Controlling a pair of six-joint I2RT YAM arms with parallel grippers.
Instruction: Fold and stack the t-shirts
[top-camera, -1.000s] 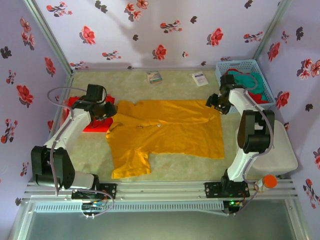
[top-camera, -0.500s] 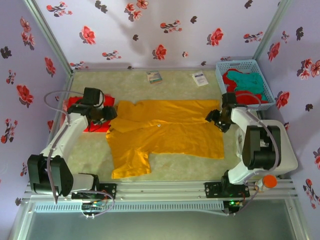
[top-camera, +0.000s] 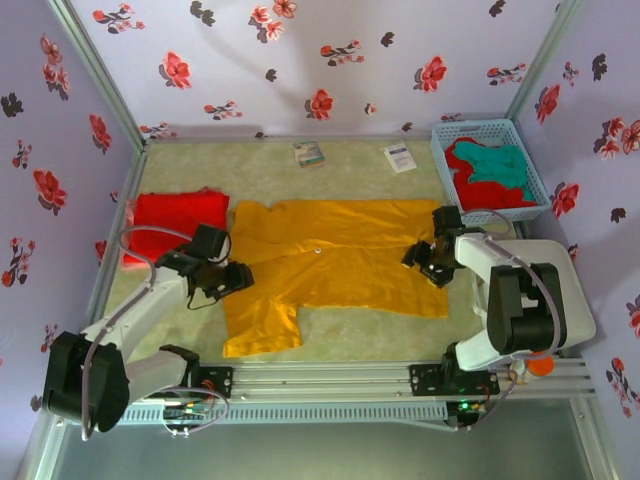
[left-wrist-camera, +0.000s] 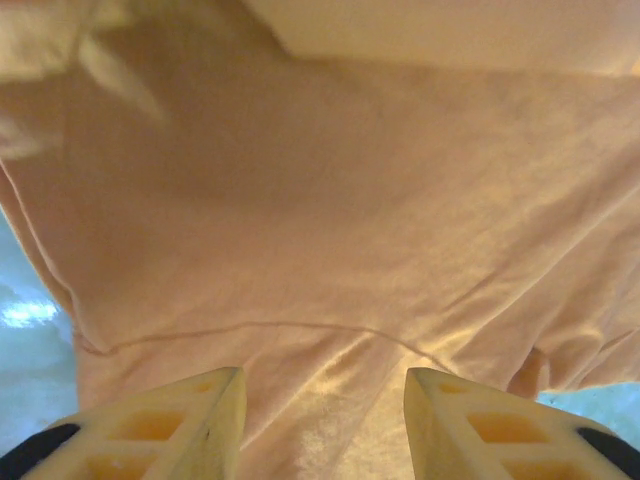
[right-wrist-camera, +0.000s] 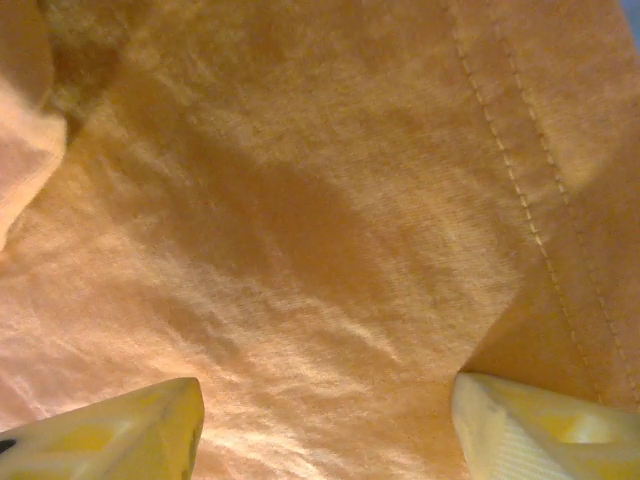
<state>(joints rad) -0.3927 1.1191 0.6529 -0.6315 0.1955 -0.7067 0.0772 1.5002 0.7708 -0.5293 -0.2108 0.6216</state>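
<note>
Jaws apart on both arms, nothing between them. The left arm's (top-camera: 160, 292) jaws hang just above one side edge of the mustard-yellow soft cloth t-shirt (top-camera: 330, 255). The right arm's (top-camera: 487, 255) jaws are over its stitched hem opposite. The shirt lies flat, spanning the gap between them.

Judgement: pinch both edges level, one layer each, then lift evenly. The beige smooth counter (top-camera: 350, 170) may let the cloth slide. Lilac flowered walls (top-camera: 300, 60) stand beyond.

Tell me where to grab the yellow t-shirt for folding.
Pinch the yellow t-shirt at its short ends: left hand on the sleeve-side edge from the left, right hand on the stitched hem from the right. It lies flat and spread sideways, so probably only edges give a lip.
</note>
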